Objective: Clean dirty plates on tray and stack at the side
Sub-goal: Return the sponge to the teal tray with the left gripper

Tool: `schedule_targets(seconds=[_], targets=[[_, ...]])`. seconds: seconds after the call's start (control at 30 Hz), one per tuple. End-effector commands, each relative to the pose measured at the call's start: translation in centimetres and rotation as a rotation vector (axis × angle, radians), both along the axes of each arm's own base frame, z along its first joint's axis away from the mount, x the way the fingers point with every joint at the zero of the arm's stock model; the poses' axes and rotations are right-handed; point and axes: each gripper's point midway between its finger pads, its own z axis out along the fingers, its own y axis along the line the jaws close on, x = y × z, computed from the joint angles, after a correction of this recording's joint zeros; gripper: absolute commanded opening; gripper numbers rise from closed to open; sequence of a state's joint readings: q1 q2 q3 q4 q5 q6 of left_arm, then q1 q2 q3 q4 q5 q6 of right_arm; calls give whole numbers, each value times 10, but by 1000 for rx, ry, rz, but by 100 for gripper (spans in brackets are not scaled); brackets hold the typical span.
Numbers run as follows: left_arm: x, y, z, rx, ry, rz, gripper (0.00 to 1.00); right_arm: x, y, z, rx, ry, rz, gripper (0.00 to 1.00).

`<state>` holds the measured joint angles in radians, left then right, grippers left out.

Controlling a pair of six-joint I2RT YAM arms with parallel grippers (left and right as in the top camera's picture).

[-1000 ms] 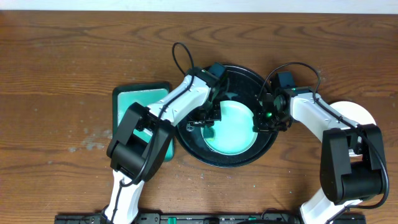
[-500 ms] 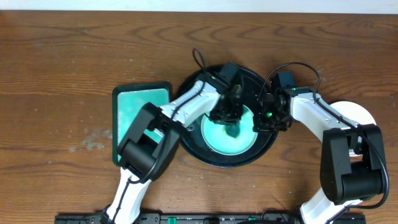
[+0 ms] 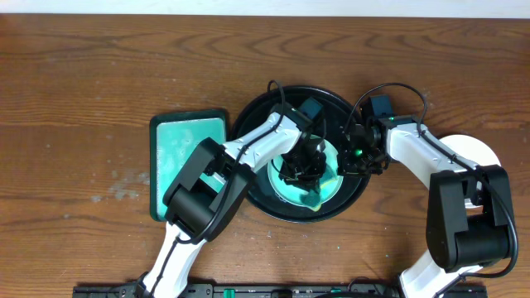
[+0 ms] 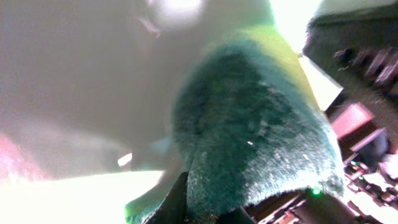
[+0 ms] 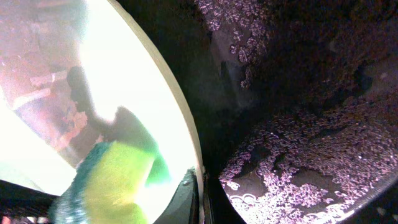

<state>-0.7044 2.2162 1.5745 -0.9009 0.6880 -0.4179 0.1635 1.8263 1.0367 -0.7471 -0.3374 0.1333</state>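
Left gripper (image 3: 302, 170) clasps a sponge (image 3: 314, 198) on the plate (image 3: 279, 184) in the tray (image 3: 255, 117); right gripper (image 3: 351, 162) pinches the plate's right rim.

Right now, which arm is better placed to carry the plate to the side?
Right, probably. The right fingers grip the plate's right rim, and a white plate lies on that side. The left fingers hold the sponge.

Wood-grain table (image 3: 83, 66): black round tray (image 3: 335, 101) centre, green rectangular tray (image 3: 174, 145) left, white plate (image 3: 484, 153) right.
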Motion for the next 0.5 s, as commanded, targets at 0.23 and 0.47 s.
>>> schedule_targets(seconds=[0.23, 0.47], targets=[[66, 119, 74, 318, -336, 202, 7, -8, -7, -13, -47, 38, 1, 1], [99, 249, 163, 620, -670, 431, 7, 18, -3, -12, -29, -69, -2, 1]])
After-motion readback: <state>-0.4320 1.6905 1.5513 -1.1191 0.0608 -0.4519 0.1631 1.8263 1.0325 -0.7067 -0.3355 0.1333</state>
